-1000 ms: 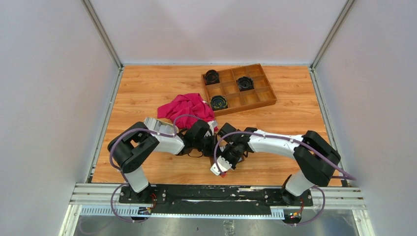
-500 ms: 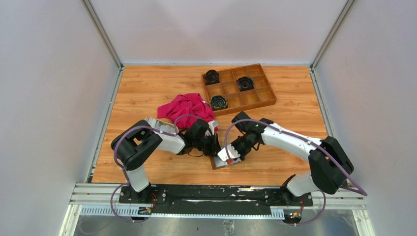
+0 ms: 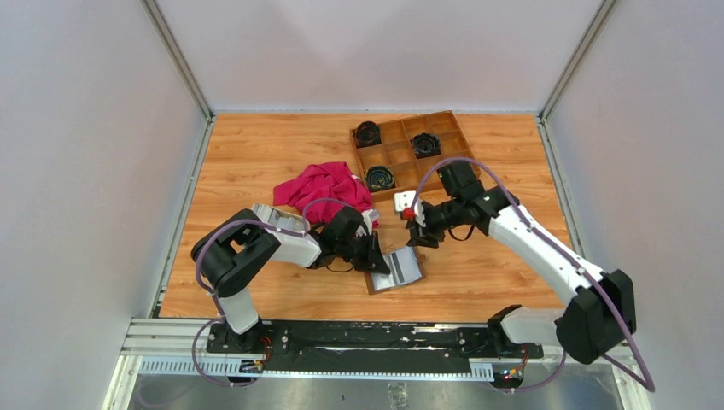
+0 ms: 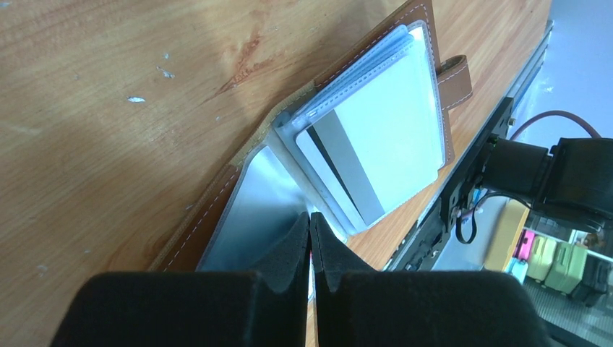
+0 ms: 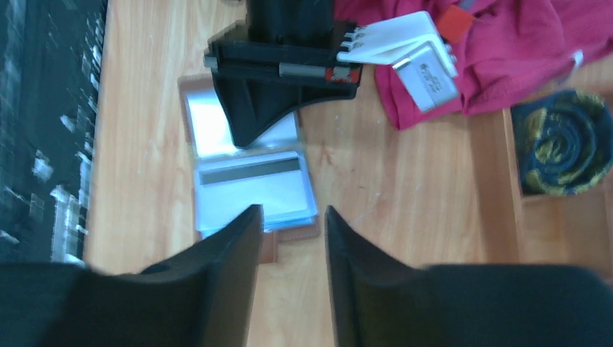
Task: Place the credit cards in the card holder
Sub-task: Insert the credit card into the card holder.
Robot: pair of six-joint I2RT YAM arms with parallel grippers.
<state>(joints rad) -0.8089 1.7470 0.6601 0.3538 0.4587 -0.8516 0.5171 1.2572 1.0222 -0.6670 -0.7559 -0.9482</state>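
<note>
A crumpled red cloth (image 3: 324,188) lies on the wood-grain counter (image 3: 248,154), towards its left. Just in front of it, the left pincer (image 4: 311,223) has its jaws pressed together, tips down on the left inner sleeve of the open brown leather card holder (image 3: 401,270). The holder lies flat near the front edge. A white credit card with a dark stripe (image 4: 348,172) sits in the clear sleeve on its right half. The right pincer (image 5: 290,214) hangs above the holder and apart from it, jaws parted and holding nothing. Farther back on the right is a brown wooden compartment tray (image 3: 433,171) with dark rolled bundles (image 3: 424,145) in it.
</note>
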